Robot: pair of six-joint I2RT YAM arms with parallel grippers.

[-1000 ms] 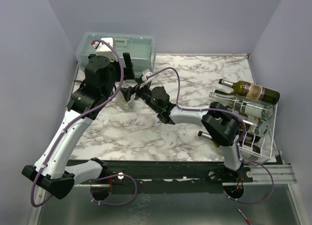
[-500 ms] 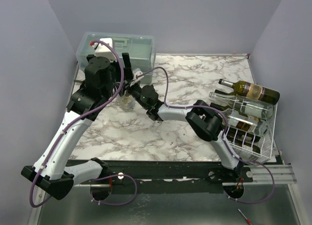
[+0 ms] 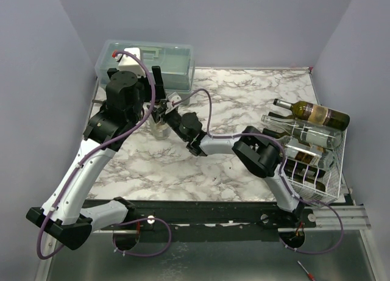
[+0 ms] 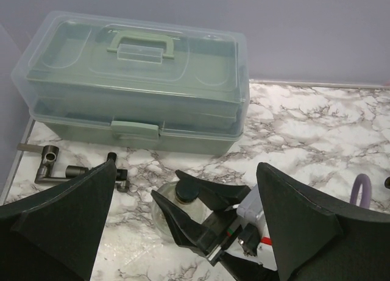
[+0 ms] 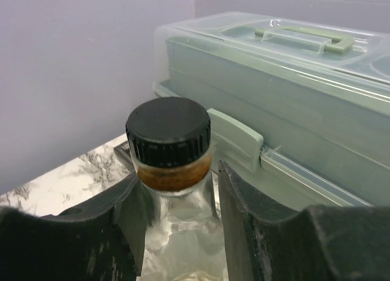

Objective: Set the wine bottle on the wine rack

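A clear glass wine bottle (image 3: 160,130) with a black screw cap (image 5: 169,138) stands upright on the marble table, just in front of the toolbox. My right gripper (image 5: 180,183) reaches far left across the table and is shut on the bottle's neck just under the cap, one finger on each side; the left wrist view shows those black fingers (image 4: 210,192) hugging the neck. My left gripper (image 4: 186,165) hovers wide open above the bottle, holding nothing. The white wire wine rack (image 3: 332,189) stands at the table's right edge.
A translucent grey-green toolbox (image 3: 146,60) sits at the back left, close behind the bottle. The rack carries a dark bottle (image 3: 314,113) lying on top and a clear one (image 3: 304,135) below it. A small metal tool (image 4: 55,166) lies left of the bottle.
My right arm has stretched further left to the bottle and its fingers have closed in on the neck. The left arm and the bottle have stayed put.
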